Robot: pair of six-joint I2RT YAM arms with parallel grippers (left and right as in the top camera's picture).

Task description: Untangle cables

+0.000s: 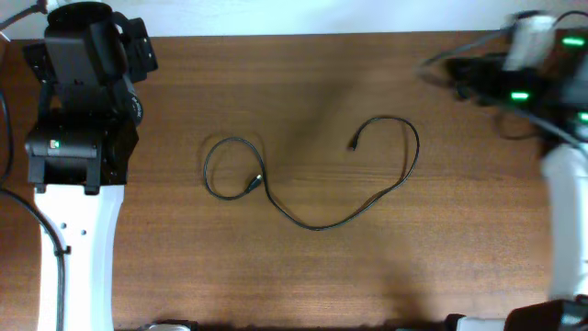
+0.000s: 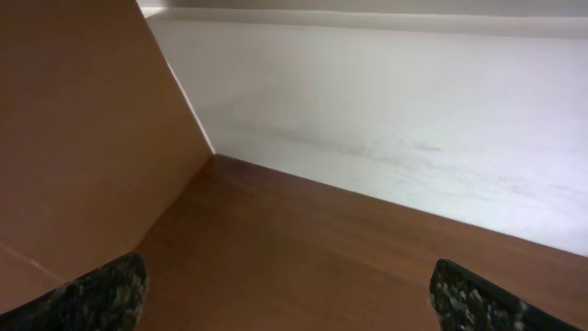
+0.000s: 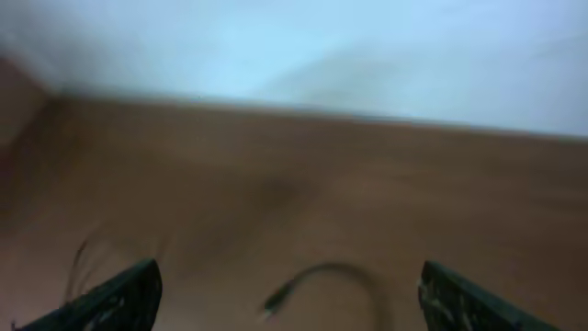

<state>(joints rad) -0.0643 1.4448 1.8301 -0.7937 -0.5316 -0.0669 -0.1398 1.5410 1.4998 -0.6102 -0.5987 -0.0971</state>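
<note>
A thin black cable lies loose on the wooden table. Its left end curls into a small loop with a plug inside it. The right end arcs round to another plug. My left gripper is open over the table's far left corner, far from the cable, with nothing between its fingers. My right gripper is open and blurred above the far right of the table. The cable's plug end lies on the wood below and beyond it, not touched.
The left arm's black body and white base stand along the left edge. The right arm and its white base occupy the right edge. A pale wall bounds the table's far side.
</note>
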